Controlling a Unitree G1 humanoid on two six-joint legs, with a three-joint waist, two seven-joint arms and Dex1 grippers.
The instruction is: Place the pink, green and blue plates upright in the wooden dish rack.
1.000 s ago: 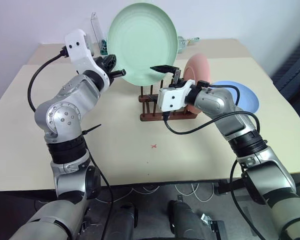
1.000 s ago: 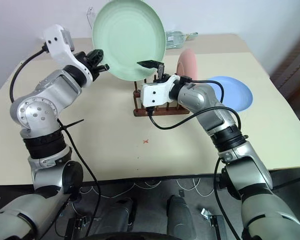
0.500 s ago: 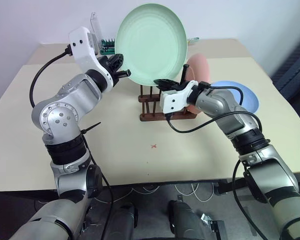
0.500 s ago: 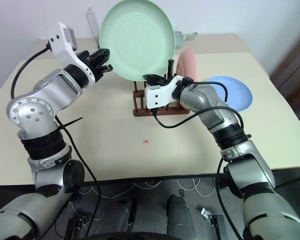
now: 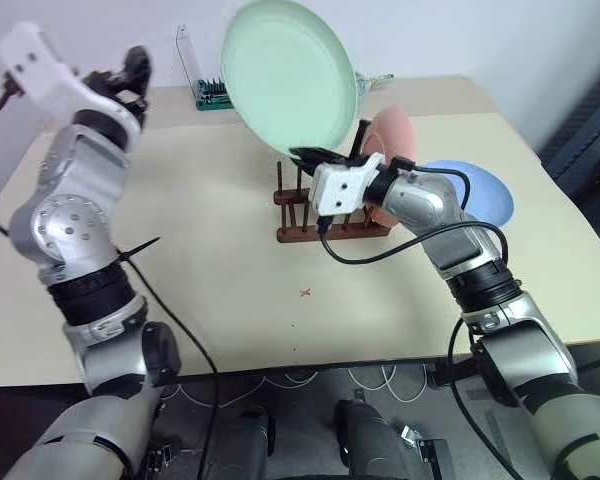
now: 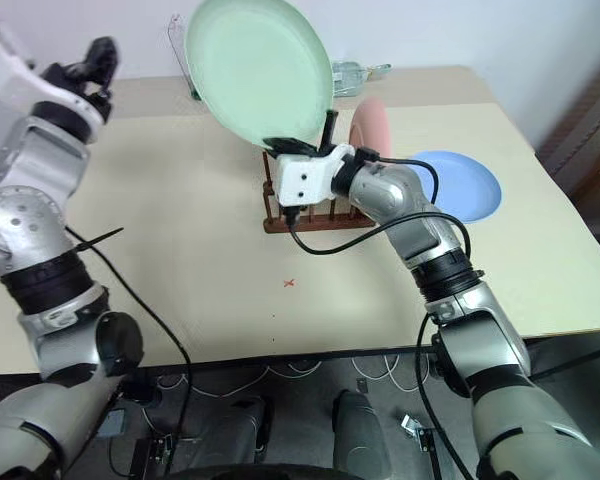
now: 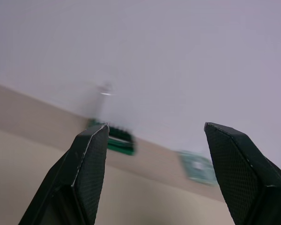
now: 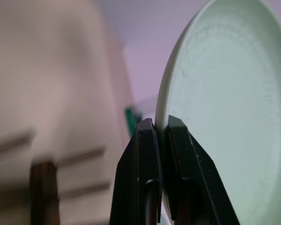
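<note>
**Green plate held over the rack**

The right pincer (image 6: 298, 147) clamped the green plate (image 6: 255, 68) by its lower rim, above the wooden dish rack (image 5: 325, 215). The left pincer (image 7: 152, 176) stood open, well apart. The pink plate (image 5: 392, 140) stood racked; the blue plate (image 6: 458, 186) lay on the table (image 5: 200, 240).

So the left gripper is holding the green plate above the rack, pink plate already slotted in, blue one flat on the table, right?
Not the left: the right eye view shows the right gripper shut on the green plate over the rack; the left gripper is open. The rest is correct.
</note>
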